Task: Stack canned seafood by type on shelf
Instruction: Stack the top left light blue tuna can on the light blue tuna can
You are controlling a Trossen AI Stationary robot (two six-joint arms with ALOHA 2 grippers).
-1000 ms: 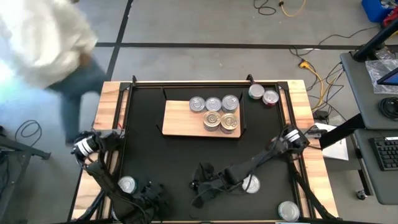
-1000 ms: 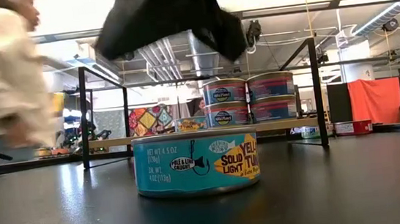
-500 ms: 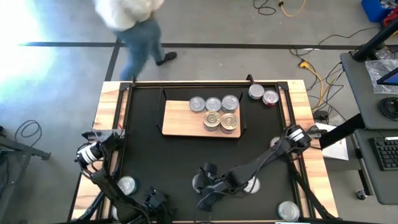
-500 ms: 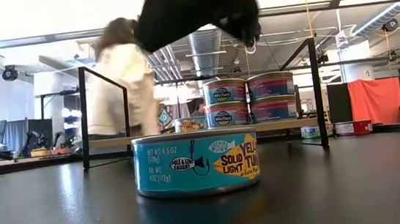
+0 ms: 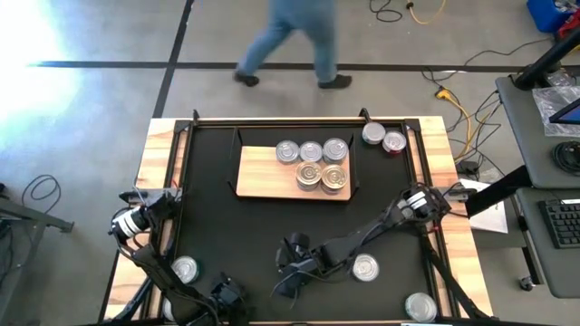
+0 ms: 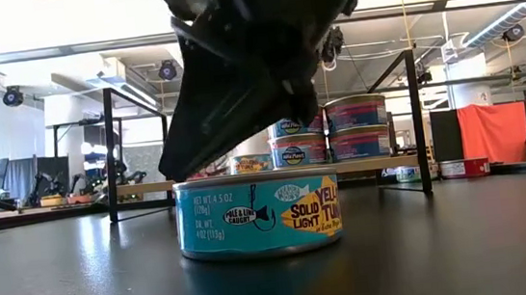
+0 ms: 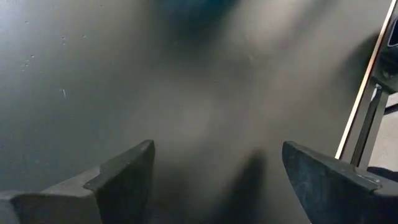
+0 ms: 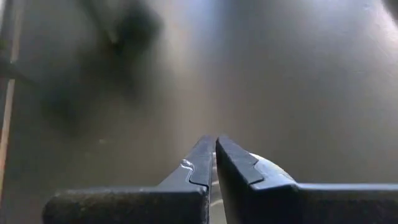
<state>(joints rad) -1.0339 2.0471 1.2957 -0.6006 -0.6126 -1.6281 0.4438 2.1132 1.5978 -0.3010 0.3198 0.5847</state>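
Tins were spread all over: five already sat on the shelf point(image 5: 272, 172) bunched at its right end, two more point(image 5: 383, 139) stood just off its right end, and three loose ones were down near the front of the table point(image 5: 159, 145), one point(image 5: 185, 269) on the left, one point(image 5: 366, 267) by the right arm and one point(image 5: 420, 306) at the front right corner. The low view had a blue tuna tin point(image 6: 258, 214) right up front, upright on the mat point(image 5: 217, 235). The right gripper point(image 5: 292, 268) hung low over the middle front with its fingers point(image 8: 233, 163) pinched together, holding nothing. The left gripper point(image 5: 225, 299) waited at the front edge, fingers point(image 7: 124, 177) spread wide over bare mat. My guess: these tins are stiff, fairly hefty for their size and slick on the sides, so squeezing hard won't hurt them. Best hold looks like across the round wall from above, fingers opened first. A person walked past behind the table.
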